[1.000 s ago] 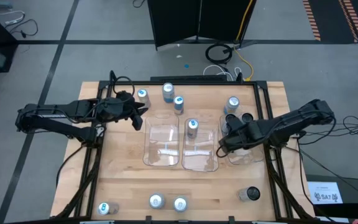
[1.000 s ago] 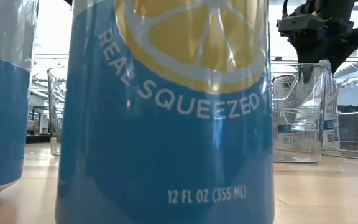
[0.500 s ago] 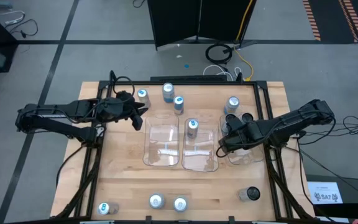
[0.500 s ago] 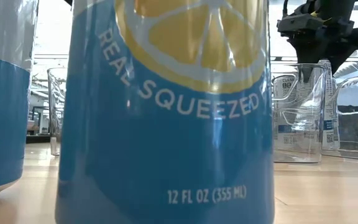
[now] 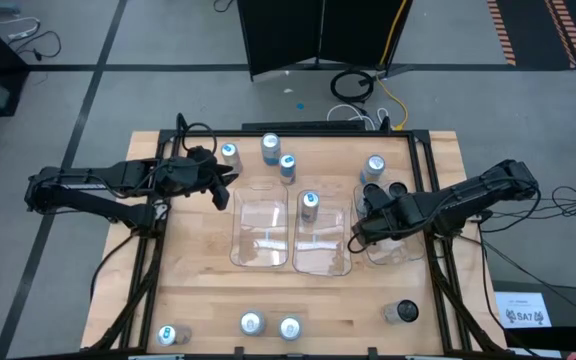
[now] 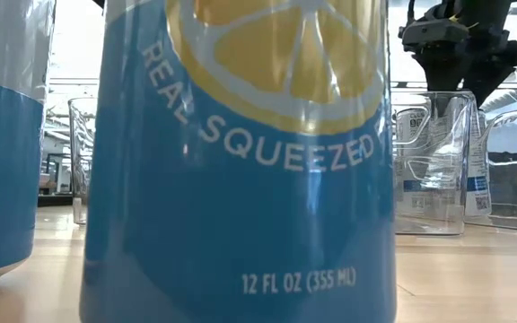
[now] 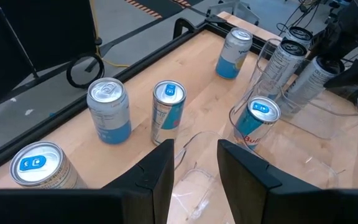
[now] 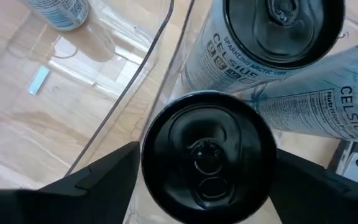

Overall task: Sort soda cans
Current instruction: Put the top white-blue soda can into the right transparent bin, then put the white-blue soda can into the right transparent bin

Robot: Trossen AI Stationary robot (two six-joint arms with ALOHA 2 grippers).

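Observation:
My right gripper (image 5: 364, 224) hangs over the right clear tray (image 5: 406, 250), pointing down. It is open, with one finger on each side of a black-topped soda can (image 8: 209, 155) that stands upright in that tray beside two silver-white cans (image 8: 272, 31). My left gripper (image 7: 194, 165) is open and empty, above the far edge of the left tray (image 5: 258, 235). A blue-topped can (image 5: 310, 203) stands in the middle tray. Three cans (image 5: 270, 147) stand near the far edge. Several more stand along the near edge (image 5: 251, 323). My right gripper comes from above with its fingers (image 8: 114, 177) beside the black-topped can's upper wall (image 8: 160, 118). I cannot tell whether they touch it. The can stands upright in the right tray.
A big blue lemon can (image 6: 240, 161) fills most of the low view, with another can (image 6: 3, 135) beside it. One can (image 5: 374, 165) stands behind the right tray and a dark one (image 5: 403, 313) at the near right. Bare wood lies between the trays and the near edge.
In the low view my right gripper's fingers have spread a little. The can below them now sits slightly lower in the right tray. Neither arm has moved.

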